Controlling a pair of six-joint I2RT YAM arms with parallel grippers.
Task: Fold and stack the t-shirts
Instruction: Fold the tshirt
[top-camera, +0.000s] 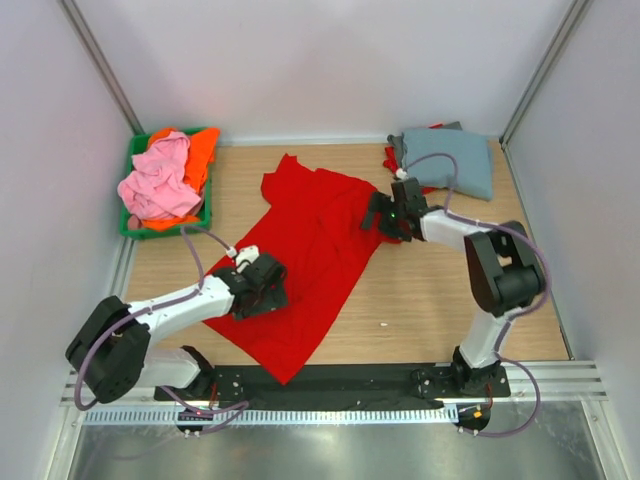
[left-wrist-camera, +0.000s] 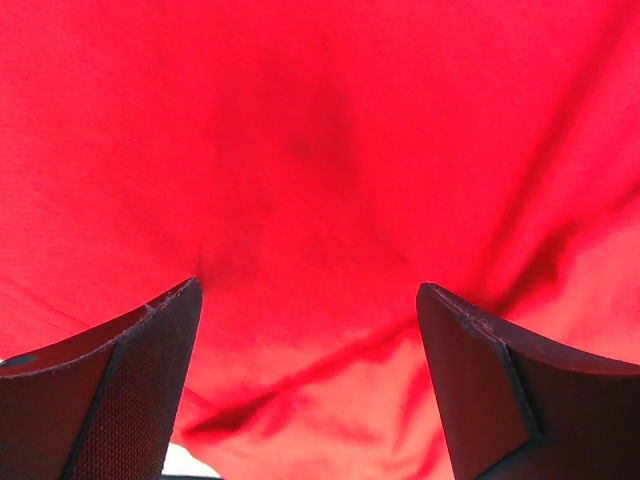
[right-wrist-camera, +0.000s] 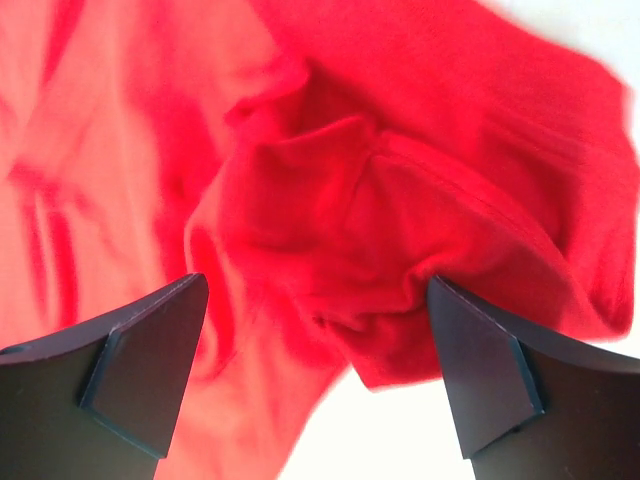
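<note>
This is a robotics lab test cell, by the look: plain white panels (top-camera: 330, 60) box in a wooden tabletop (top-camera: 430, 310), and the left arm (top-camera: 175, 308) and right arm (top-camera: 505, 270) are bolted to a black base plate (top-camera: 370, 382).

Table (top-camera: 430, 310): spread t-shirt (top-camera: 310, 260) at centre, lying diagonally from the far middle to the near edge. Bin (top-camera: 207, 215) at the far-left corner, holding heaped t-shirts (top-camera: 160, 180), one on top of another. Folded t-shirt (top-camera: 455, 160) at the far-right corner. Left gripper (top-camera: 268, 285) over the spread t-shirt's left side. Right gripper (top-camera: 385, 215) at its right edge, between it and the folded t-shirt.
</note>
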